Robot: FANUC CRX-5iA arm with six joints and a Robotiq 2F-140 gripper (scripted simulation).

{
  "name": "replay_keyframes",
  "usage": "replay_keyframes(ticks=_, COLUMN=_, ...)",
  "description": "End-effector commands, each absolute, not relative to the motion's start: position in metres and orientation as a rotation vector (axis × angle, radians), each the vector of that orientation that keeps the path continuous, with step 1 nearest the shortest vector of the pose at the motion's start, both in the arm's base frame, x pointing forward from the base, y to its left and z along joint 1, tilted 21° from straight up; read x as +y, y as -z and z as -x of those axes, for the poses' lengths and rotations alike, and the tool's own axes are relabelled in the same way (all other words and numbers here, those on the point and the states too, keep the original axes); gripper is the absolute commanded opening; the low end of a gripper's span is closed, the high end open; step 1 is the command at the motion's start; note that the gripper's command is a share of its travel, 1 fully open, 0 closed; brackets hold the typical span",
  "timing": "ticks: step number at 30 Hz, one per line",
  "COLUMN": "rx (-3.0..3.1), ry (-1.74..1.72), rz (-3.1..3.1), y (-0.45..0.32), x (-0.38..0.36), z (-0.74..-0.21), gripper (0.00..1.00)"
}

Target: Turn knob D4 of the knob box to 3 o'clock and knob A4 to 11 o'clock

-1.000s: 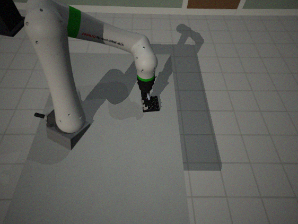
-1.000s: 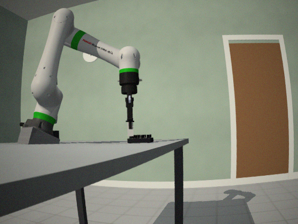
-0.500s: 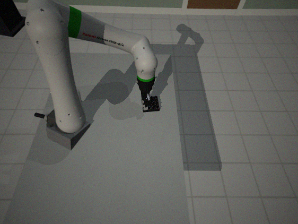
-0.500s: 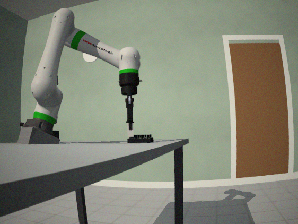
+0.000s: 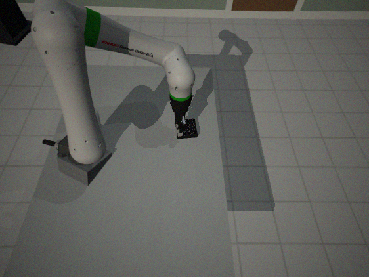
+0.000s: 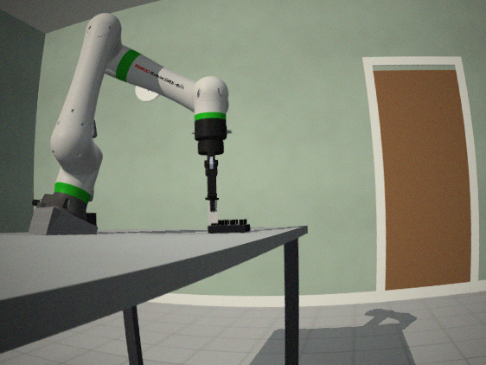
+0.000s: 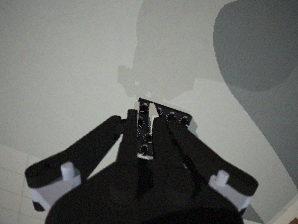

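The knob box [image 5: 187, 130] is a small black box with rows of black knobs, standing on the grey table. It also shows in the exterior view [image 6: 229, 227] and in the wrist view [image 7: 167, 120]. My gripper [image 5: 179, 131] points straight down over the box's left edge, at the corner nearer the top view. In the exterior view the gripper's fingertips [image 6: 212, 221] reach knob height at the box's left end. In the wrist view the fingers are nearly together, with a narrow gap over a row of knobs. Knob names and white lines are too small to read.
The robot base [image 5: 82, 161] stands on the table to the left of the box. The table's right edge [image 5: 218, 138] runs close beside the box, with tiled floor beyond it. A brown door [image 6: 421, 177] is in the far wall.
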State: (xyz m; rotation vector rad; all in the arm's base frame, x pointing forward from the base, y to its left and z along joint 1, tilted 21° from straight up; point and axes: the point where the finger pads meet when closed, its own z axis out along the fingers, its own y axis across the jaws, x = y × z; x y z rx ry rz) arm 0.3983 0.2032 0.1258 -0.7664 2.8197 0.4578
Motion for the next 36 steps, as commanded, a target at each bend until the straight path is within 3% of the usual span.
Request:
replay_keyframes(ticks=1, rx=2.819, ry=-0.458, rz=0.766, y=-0.1259, x=0.2031, z=-0.3985, gripper=0.12)
replay_keyframes(ticks=14, rx=2.819, ry=-0.458, rz=0.766, y=-0.1259, x=0.2031, z=-0.3985, gripper=0.12)
replay_keyframes(ticks=15, rx=2.819, ry=-0.458, rz=0.766, y=-0.1259, x=0.2031, z=-0.3985, gripper=0.05)
replay_keyframes(ticks=36, rx=2.819, ry=-0.458, rz=0.766, y=-0.1259, x=0.2031, z=-0.3985, gripper=0.05)
